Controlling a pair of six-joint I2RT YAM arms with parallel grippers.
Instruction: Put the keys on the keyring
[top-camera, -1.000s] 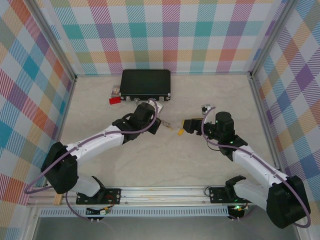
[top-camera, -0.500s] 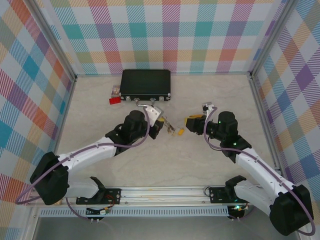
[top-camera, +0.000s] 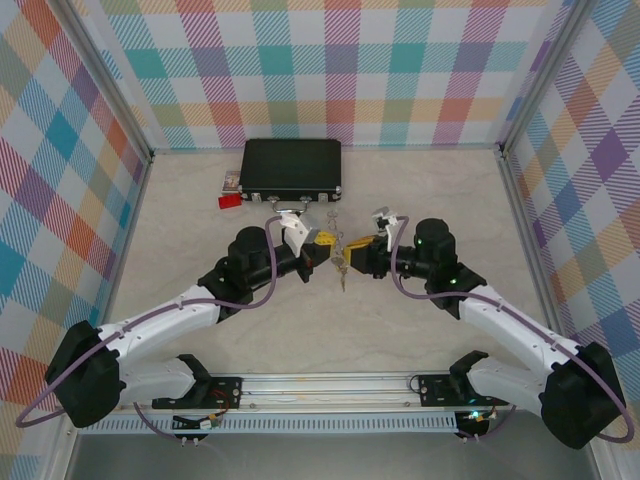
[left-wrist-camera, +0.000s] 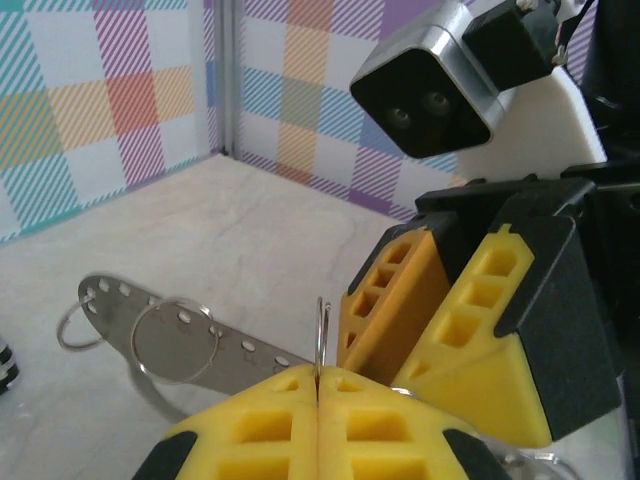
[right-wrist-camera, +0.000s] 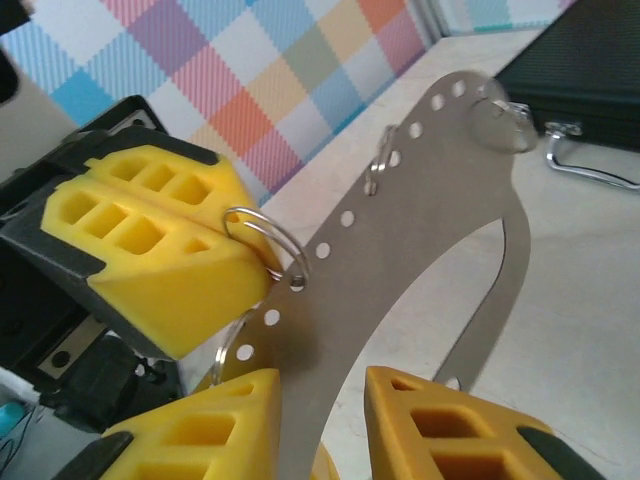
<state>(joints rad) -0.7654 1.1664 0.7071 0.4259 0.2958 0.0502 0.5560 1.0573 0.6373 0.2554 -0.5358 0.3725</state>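
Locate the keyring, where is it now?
The keyring is mid-table in the top view, between the left pincer and right pincer, just in front of the black case; its grey strip passes between the right pincer's fingers.

— We read the keyring (right-wrist-camera: 430, 230) as flat grey metal, matt and faintly brushed, with cleanly punched holes.
— We agree. The wire ring (right-wrist-camera: 262, 238) threaded through the keyring is thinner metal, smooth and shiny.
— Just beside the keyring, the left gripper (left-wrist-camera: 317, 400) has yellow plastic pads (left-wrist-camera: 250, 430), matt, moulded in open cells.
— Below the keyring we see a pale, smooth, marble-patterned table (right-wrist-camera: 590, 330). Beyond the keyring, the black case (right-wrist-camera: 590, 60) looks finely textured, with a glossy metal handle (right-wrist-camera: 600, 175).
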